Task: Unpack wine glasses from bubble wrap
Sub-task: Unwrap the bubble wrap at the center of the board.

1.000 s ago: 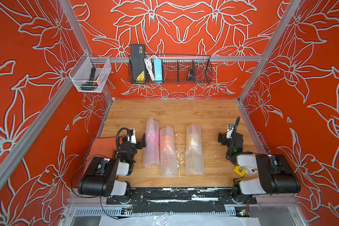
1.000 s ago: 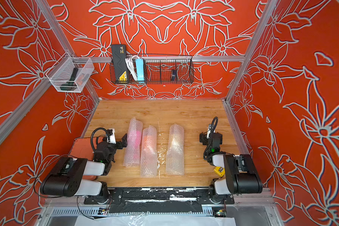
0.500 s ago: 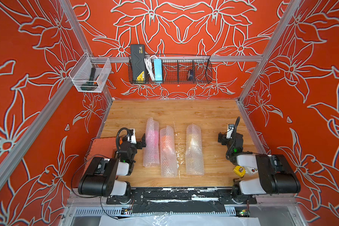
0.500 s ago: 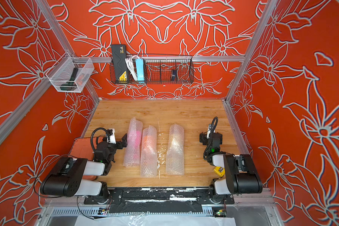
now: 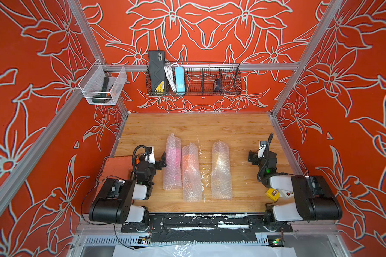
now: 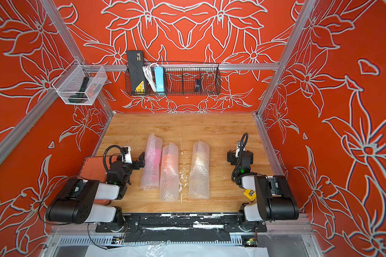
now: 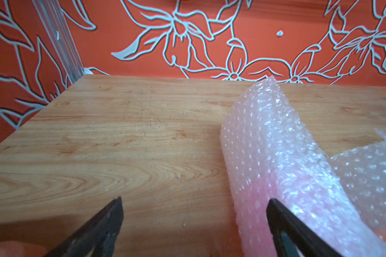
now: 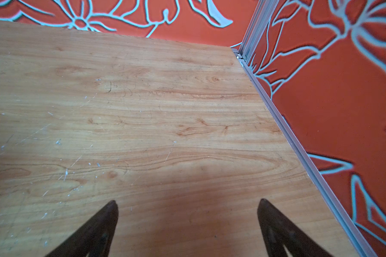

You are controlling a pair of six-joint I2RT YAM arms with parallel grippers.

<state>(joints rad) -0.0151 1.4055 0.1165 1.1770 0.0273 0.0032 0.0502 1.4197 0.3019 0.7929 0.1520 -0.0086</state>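
Three rolls of bubble wrap lie side by side on the wooden table [image 5: 210, 126], long axes running front to back. Through the left roll [image 5: 173, 162] a pink wine glass shows, through the middle roll [image 5: 191, 171] an orange one, and through the right roll [image 5: 221, 169] a faint yellowish one. My left gripper [image 5: 153, 160] is open beside the pink roll [image 7: 276, 155]. In the left wrist view one fingertip [image 7: 276, 213] overlaps that roll's edge, the other sits over bare wood. My right gripper [image 5: 262, 155] is open over bare table [image 8: 165, 133], well to the right of the rolls.
A red foam pad [image 5: 118, 166] lies at the table's left edge behind the left arm. A black wire basket [image 5: 194, 80] and a clear bin [image 5: 103, 85] hang on the walls above the table. Red patterned walls with metal rails enclose three sides.
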